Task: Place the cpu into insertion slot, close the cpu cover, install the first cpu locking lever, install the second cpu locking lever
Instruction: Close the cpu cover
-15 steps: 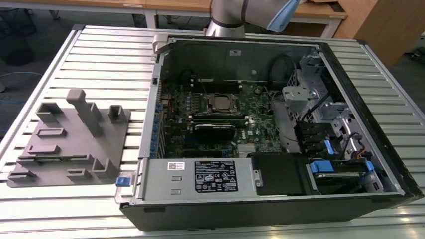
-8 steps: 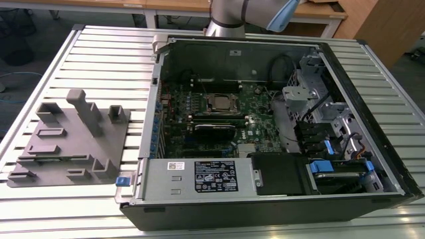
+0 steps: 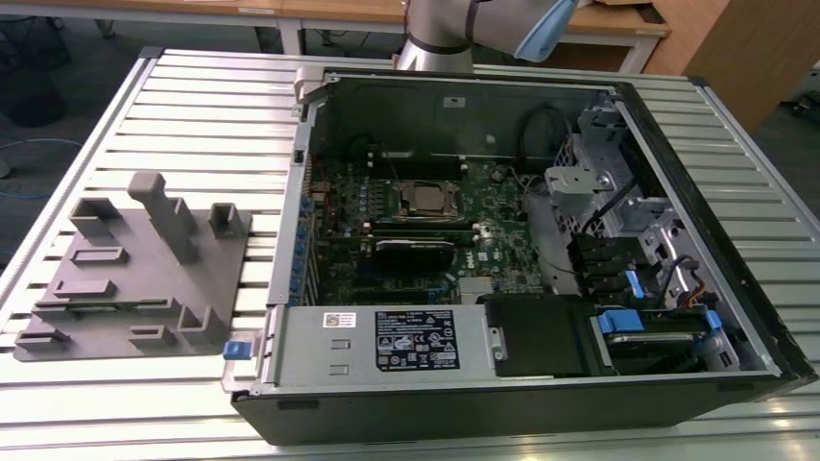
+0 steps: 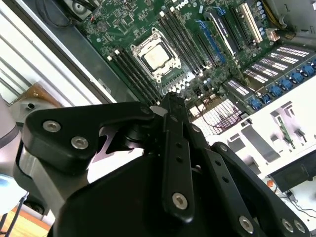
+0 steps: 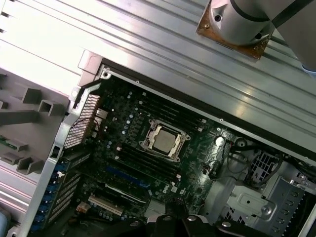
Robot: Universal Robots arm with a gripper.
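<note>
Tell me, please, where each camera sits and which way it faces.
Exterior view: off the arm, looking down into the open computer case; arm base shows.
First wrist view: on the arm, looking down at the motherboard; arm base and gripper show.
Second wrist view: on the arm, facing the motherboard past the gripper.
All share the cpu.

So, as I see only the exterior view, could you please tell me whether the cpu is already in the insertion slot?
Observer: Yes. In both wrist views the cpu lies flat in the insertion slot. Its silver face shows through the window of the cpu cover, which lies down around it.
Operator: Thank you. And where is the gripper, please?
Observer: In the second wrist view the gripper hangs well above the motherboard, apart from the insertion slot.
</note>
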